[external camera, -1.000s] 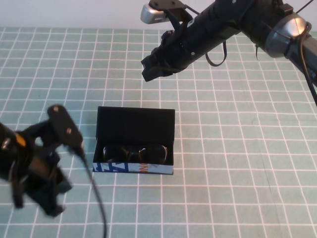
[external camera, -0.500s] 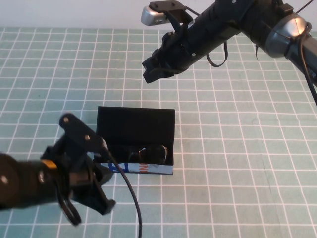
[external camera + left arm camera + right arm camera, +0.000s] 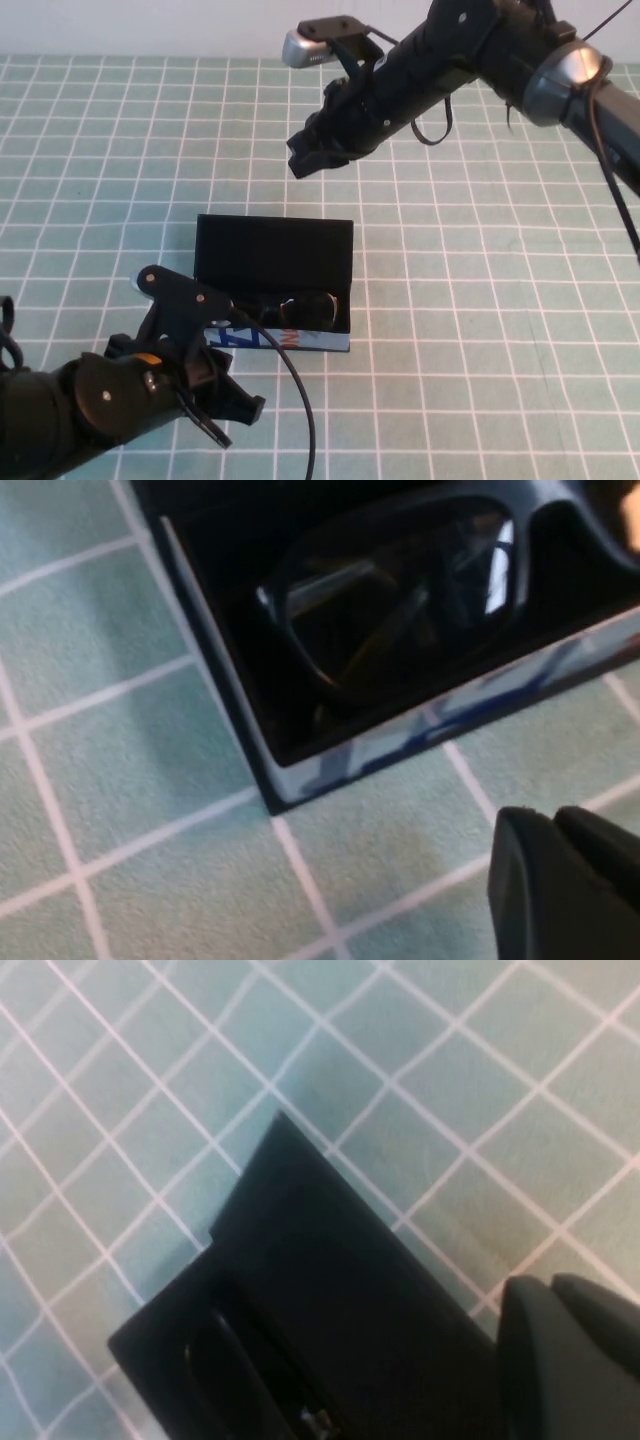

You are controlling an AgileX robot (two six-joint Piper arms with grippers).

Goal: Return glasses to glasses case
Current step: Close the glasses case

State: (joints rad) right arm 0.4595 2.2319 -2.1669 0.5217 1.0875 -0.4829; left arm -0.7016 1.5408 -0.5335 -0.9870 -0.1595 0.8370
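Note:
The black glasses case (image 3: 274, 256) stands open mid-table, lid upright, with its light blue printed front (image 3: 300, 341) towards me. The black glasses (image 3: 300, 307) lie inside it, partly hidden by my left arm. The left wrist view shows one dark lens (image 3: 400, 590) in the case close up, above the blue front wall (image 3: 440, 725). My left gripper (image 3: 235, 408) is shut and empty, just in front of the case's left corner; it also shows in the left wrist view (image 3: 560, 825). My right gripper (image 3: 308, 152) is shut and empty, above the table behind the case lid (image 3: 330, 1290).
The table is covered by a green mat with a white grid (image 3: 480, 300). My left arm's cable (image 3: 300, 400) curves over the mat in front of the case. The right arm (image 3: 470, 50) stretches in from the far right.
My left arm has swung in from the left edge towards the case's front left corner, now covering part of the glasses. The right gripper has sunk slightly.

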